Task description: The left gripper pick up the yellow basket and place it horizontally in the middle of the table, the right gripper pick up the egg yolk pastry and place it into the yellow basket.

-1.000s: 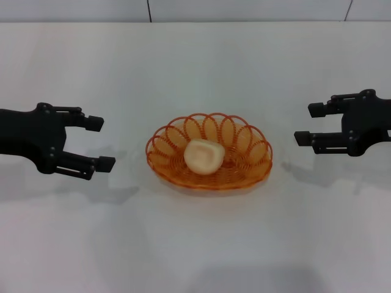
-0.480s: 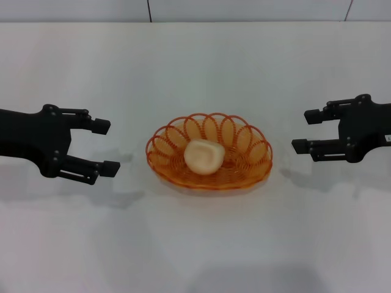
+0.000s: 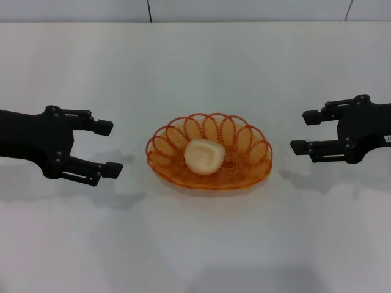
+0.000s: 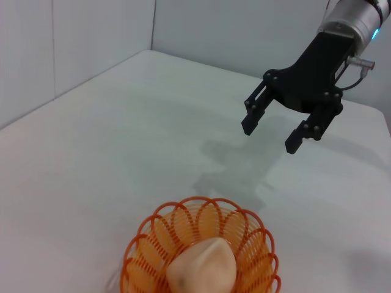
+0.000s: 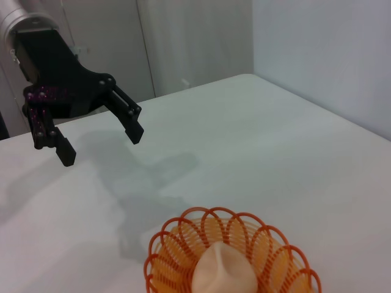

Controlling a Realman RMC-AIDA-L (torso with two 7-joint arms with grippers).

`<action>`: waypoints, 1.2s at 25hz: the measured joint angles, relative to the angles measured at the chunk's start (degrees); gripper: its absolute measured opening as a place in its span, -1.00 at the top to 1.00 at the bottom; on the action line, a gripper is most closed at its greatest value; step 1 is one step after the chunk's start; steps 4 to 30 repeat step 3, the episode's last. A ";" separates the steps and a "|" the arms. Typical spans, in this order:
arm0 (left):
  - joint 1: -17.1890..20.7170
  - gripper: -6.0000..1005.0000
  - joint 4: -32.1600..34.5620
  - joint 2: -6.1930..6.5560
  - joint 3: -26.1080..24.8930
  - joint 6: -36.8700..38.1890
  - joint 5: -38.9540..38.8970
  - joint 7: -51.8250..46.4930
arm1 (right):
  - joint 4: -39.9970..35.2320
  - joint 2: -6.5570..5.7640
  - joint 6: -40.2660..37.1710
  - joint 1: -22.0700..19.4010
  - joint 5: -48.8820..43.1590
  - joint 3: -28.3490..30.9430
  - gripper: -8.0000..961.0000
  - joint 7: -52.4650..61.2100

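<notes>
The orange basket (image 3: 209,152) lies flat in the middle of the white table (image 3: 195,244), and the egg yolk pastry (image 3: 203,156) rests inside it. Both also show in the left wrist view, basket (image 4: 201,256) and pastry (image 4: 203,268), and in the right wrist view, basket (image 5: 232,259) and pastry (image 5: 223,271). My left gripper (image 3: 110,148) hovers open to the left of the basket, apart from it, holding nothing. My right gripper (image 3: 303,131) hovers open on the basket's right side, also holding nothing. Each wrist view shows the opposite claw: right gripper (image 4: 269,135), left gripper (image 5: 101,146).
A grey wall (image 3: 195,9) runs along the table's far edge. White tabletop stretches in front of the basket and behind it.
The left gripper has slid slightly right toward the basket. The right gripper has shifted a little left. Basket and pastry have not moved.
</notes>
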 joint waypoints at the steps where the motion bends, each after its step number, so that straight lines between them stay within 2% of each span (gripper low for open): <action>1: 0.00 -0.77 0.00 0.00 0.00 0.02 0.00 0.00 | 0.00 0.00 0.00 0.00 0.01 -0.05 -0.32 0.02; 30: 0.00 -0.77 0.01 0.00 0.00 0.19 0.00 0.00 | 0.00 0.00 -0.08 -0.01 0.01 -0.11 -0.32 0.05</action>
